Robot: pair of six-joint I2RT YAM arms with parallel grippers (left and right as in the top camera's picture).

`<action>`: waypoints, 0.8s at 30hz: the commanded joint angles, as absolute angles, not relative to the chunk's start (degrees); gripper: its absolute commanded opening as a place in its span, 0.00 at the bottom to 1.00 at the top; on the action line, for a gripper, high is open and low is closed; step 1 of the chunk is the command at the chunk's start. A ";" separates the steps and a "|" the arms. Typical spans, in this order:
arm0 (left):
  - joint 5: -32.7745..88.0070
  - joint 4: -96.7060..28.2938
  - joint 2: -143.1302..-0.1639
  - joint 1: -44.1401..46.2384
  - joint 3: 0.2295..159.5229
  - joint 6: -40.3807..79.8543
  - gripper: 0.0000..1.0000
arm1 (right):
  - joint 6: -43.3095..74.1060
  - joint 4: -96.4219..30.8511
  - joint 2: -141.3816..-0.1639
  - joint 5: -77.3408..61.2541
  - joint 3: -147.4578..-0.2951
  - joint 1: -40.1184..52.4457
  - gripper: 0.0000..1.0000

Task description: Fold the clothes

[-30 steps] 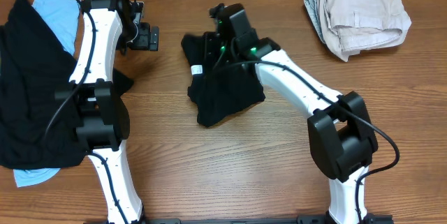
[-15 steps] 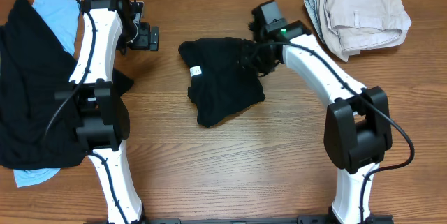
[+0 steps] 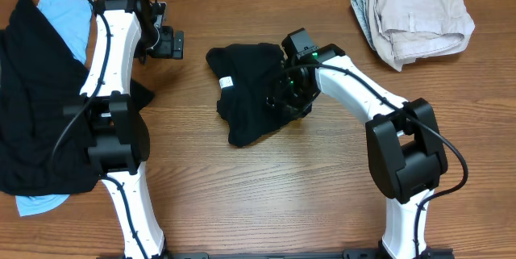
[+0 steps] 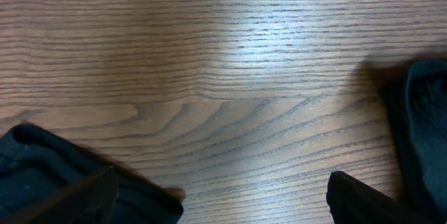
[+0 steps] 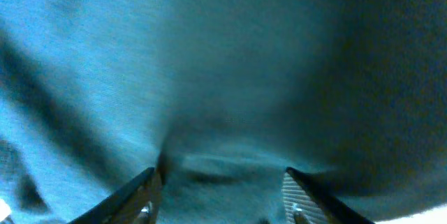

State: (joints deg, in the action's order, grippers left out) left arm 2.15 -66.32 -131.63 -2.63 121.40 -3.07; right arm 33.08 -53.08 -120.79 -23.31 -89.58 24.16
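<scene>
A crumpled black garment (image 3: 251,102) with a small white tag (image 3: 226,82) lies mid-table. My right gripper (image 3: 292,89) is down on its right part. In the right wrist view dark cloth (image 5: 223,77) fills the picture, and the right gripper (image 5: 222,190) has its jaws apart, tips pressed into the fabric, gripping nothing. My left gripper (image 3: 165,43) hovers open over bare wood to the left of the garment. In its own view the left gripper (image 4: 223,206) has wood grain between its fingers, with dark cloth (image 4: 426,126) at the right edge.
A heap of black clothes (image 3: 36,106) covers the left side, with light-blue fabric (image 3: 68,17) showing behind it and below it. Folded beige pieces (image 3: 415,17) sit at the back right corner. The table's far edge runs along the top.
My right gripper kept hold of the garment's back edge, swung out to the right, then came down on the garment's right part with its jaws now opening. The left arm stayed put.
</scene>
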 commanded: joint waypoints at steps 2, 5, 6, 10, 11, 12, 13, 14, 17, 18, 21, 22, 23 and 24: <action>3.03 -66.39 -131.15 -2.61 121.54 -2.55 0.97 | 34.94 -53.30 -119.72 -26.30 -89.25 20.93 0.64; 3.03 -66.37 -131.15 -2.61 121.54 -2.55 0.97 | 34.04 -53.12 -119.72 -26.24 -89.25 18.61 0.64; 3.03 -66.37 -131.15 -2.61 121.54 -2.55 0.97 | 32.86 -52.99 -119.72 -26.26 -89.25 17.63 0.64; 3.03 -66.32 -131.15 -2.61 121.54 -2.57 0.97 | 29.91 -54.33 -120.53 -26.87 -89.25 15.18 0.64; 3.03 -66.35 -131.15 -2.61 121.54 -2.55 0.97 | 29.52 -54.94 -120.79 -26.37 -89.25 14.92 0.64; 3.03 -66.35 -131.15 -2.61 121.54 -2.55 0.97 | 29.04 -55.35 -121.30 -25.58 -89.25 14.74 0.64; 3.03 -66.35 -131.15 -2.61 121.54 -2.55 0.97 | 28.40 -55.48 -121.54 -25.21 -89.25 14.61 0.64; 3.03 -66.30 -131.15 -2.61 121.54 -2.55 0.97 | 27.86 -55.64 -122.04 -24.36 -89.25 14.33 0.64; 3.03 -66.13 -131.15 -2.61 121.54 -2.57 0.97 | 26.26 -54.92 -123.44 -23.73 -89.25 12.97 0.64; 3.03 -66.11 -131.15 -2.61 121.54 -2.57 0.97 | 25.30 -54.74 -123.72 -24.38 -89.25 12.53 0.64; 3.03 -66.11 -131.15 -2.61 121.54 -2.55 0.98 | 22.63 -55.29 -124.22 -27.88 -89.25 11.92 0.64; 3.03 -66.11 -131.15 -2.61 121.54 -2.55 0.97 | 22.65 -55.68 -124.22 -28.08 -89.25 12.14 0.64; 3.03 -66.06 -131.15 -2.61 121.54 -2.55 0.98 | 22.65 -55.94 -124.22 -28.14 -89.25 12.49 0.63; 3.03 -66.00 -131.15 -2.61 121.54 -2.55 0.98 | 22.68 -56.10 -124.22 -28.12 -89.25 12.97 0.56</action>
